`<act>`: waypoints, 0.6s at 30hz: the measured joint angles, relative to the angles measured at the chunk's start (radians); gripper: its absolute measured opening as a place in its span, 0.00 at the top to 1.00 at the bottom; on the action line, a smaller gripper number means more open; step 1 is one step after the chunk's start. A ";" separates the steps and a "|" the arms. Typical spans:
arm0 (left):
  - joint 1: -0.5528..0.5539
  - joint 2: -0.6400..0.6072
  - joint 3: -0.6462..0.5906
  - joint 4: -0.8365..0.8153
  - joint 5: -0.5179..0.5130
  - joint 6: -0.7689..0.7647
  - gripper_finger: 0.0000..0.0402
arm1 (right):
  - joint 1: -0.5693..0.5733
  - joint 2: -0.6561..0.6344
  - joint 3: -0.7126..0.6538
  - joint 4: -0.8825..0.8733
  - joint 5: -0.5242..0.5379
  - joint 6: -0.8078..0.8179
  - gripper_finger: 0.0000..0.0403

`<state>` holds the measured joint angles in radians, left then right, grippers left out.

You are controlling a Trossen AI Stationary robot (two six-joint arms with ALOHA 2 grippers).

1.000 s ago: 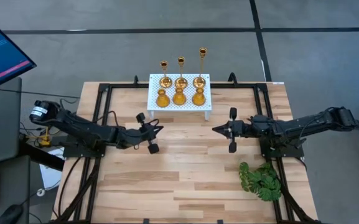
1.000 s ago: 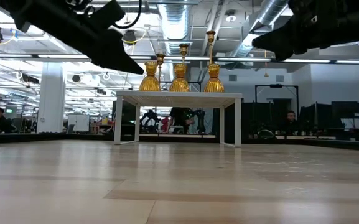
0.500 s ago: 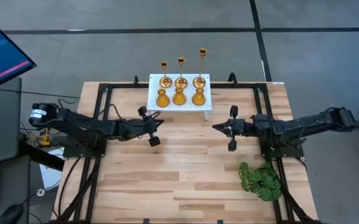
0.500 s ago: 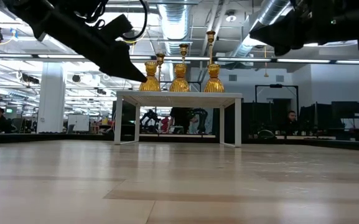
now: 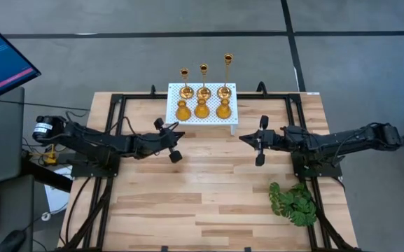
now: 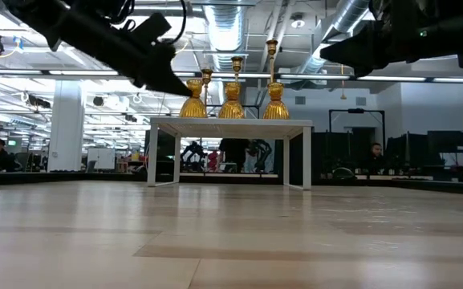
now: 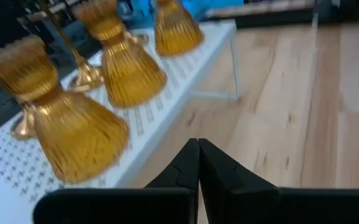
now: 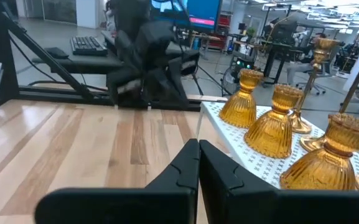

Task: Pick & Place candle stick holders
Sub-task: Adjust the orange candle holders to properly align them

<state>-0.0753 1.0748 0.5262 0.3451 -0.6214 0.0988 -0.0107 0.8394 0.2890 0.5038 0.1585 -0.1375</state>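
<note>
Six gold holders [image 5: 202, 98] all on white stand [image 5: 230, 120] at far edge of table [image 5: 209, 210]: three squat ones in near row, three slim sticks behind, tallest stick [image 5: 227, 68] at right end. None picked yet, so task at approach stage by the look of it. Left claw [image 5: 180, 133] pinched closed, empty, hovering off the wood just short of stand's left front corner; nearest squat holder [image 7: 67, 127] just ahead of and above its tips, apart, no contact. Fingers [image 7: 185, 168] pressed together in wrist view, tips aimed at bare wood beside stand's front edge. Right claw [image 5: 243, 138] also closed, empty, hanging near stand's right front leg; three squat holders [image 8: 272, 127] ahead of it and off to one side, left arm visible beyond. Both arms held high, clear of table, likely to come over stand rim. Closed jaws can't take a bulbous body, so opening needed before any grab. Green plant [image 5: 294, 201] well behind right claw, near arm base, out of the way.
</note>
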 joint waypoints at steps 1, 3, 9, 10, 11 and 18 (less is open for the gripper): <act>0.000 0.000 0.000 0.024 -0.001 0.001 0.99 | 0.000 0.000 0.000 -0.003 0.000 0.000 1.00; 0.000 0.011 0.000 0.096 -0.003 0.021 0.99 | -0.001 0.000 0.000 0.000 0.000 -0.003 1.00; 0.000 0.100 0.001 0.311 0.012 0.166 0.99 | -0.022 0.000 0.000 0.002 0.000 -0.003 1.00; 0.003 0.119 0.001 0.332 0.009 0.186 0.99 | -0.028 0.000 0.000 0.001 0.000 -0.003 1.00; 0.006 0.139 0.001 0.348 -0.004 0.202 0.99 | -0.032 0.000 0.000 0.001 0.000 -0.003 1.00; 0.055 0.218 0.001 0.372 -0.114 0.211 0.99 | -0.040 0.000 0.000 -0.014 0.000 0.008 1.00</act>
<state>-0.0208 1.2923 0.5270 0.7166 -0.7351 0.3099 -0.0509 0.8394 0.2890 0.4894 0.1584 -0.1299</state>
